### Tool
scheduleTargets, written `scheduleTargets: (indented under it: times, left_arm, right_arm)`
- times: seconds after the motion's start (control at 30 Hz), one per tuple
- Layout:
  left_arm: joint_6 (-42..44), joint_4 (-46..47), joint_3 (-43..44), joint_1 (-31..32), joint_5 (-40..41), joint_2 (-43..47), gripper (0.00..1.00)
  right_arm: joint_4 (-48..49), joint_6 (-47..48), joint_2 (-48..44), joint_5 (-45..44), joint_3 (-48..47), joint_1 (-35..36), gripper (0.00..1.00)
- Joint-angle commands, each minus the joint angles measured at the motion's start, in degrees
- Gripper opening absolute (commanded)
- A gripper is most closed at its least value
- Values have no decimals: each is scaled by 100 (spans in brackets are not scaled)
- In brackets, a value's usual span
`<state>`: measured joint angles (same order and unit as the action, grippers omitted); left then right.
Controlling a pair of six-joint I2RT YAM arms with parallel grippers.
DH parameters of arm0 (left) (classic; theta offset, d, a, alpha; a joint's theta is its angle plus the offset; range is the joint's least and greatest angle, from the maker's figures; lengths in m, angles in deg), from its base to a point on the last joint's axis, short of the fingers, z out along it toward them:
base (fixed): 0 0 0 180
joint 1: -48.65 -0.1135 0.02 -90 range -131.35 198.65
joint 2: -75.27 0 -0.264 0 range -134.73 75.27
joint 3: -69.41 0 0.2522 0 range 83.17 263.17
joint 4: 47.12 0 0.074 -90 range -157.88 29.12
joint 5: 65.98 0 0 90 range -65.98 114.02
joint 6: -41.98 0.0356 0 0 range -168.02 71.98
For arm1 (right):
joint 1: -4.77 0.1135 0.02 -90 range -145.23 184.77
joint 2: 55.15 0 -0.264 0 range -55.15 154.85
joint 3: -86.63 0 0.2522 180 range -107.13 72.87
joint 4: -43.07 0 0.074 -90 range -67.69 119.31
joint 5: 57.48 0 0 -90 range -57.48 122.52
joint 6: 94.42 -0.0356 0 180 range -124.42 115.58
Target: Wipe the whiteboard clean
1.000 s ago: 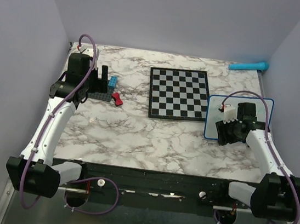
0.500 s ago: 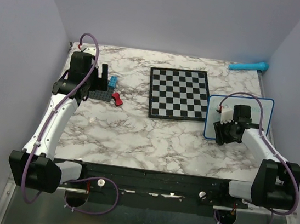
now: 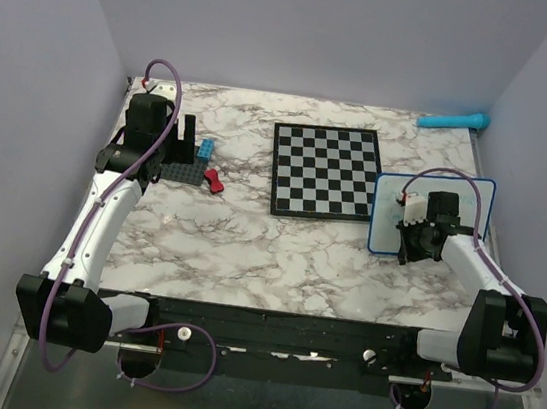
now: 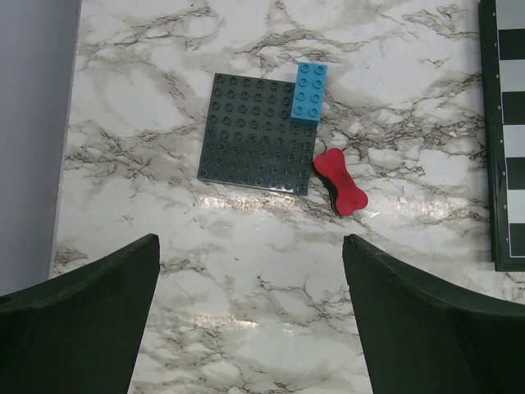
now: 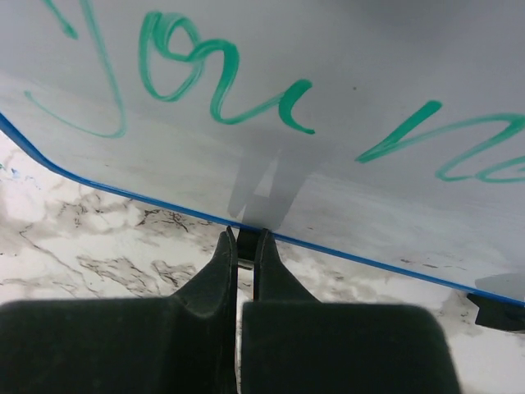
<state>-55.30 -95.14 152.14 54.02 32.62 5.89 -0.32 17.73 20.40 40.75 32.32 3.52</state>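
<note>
Since a second ago the whiteboard has slid a little to the left. The right gripper has gone from partly apart to fingers pressed together, tips against the near blue rim. A small black piece at the rim shows between them, so I judge it is clamping that piece, not just nudging the edge. The main risk is that the whiteboard lies loose on the marble table. Any push or rub from those tips could skate it farther into the chessboard, whose near right corner it already meets or nearly meets. No eraser or cloth shows in either gripper, so a wipe with hard fingers may only smear the ink. The left gripper, fingers spread wide, hangs well apart over the toy bricks and cannot pin the whiteboard down from there. The whiteboard sits at the table's right side, white with rounded corners. Teal-green cursive writing runs across it, crisp and unwiped, and its glossy face mirrors the fingers.
</note>
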Motion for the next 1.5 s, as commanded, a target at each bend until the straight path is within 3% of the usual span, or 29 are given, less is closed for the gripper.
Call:
scheduleTargets:
  times: [0.0,0.47,0.6,0.7,0.83,0.87,0.9,1.07,1.23,1.47]
  left_arm:
    - [43,157,73,-27,203,-49,99]
    - [52,209,117,-27,309,-154,99]
    - [8,192,161,-27,335,-198,99]
    - [-18,174,169,-27,362,-233,99]
    - [508,331,-119,-9,-840,11,99]
    - [962,498,-329,-1,-1713,74,99]
    - [1140,604,-445,52,-1948,153,99]
    - [2168,1026,-911,876,-2766,171,99]
    - [3013,1167,-877,2019,-2495,-574,99]
    - [3137,2097,-421,3145,-2293,-1981,99]
  right_arm:
    - [-121,324,153,284,136,11,1]
    - [-1062,1546,-972,1751,347,29,1]
    - [-1298,1520,-1086,2111,233,73,1]
    - [-1055,1178,-1086,1772,101,240,1]
    - [-1115,1107,-849,1744,-84,249,1]
    - [-1115,1116,-788,1743,-84,249,1]
    - [-1098,1107,-787,1726,-67,240,1]
    - [-905,1019,-814,1577,12,240,1]
    - [-790,1019,-814,1533,109,240,1]
    - [-755,1300,-989,1462,373,187,1]
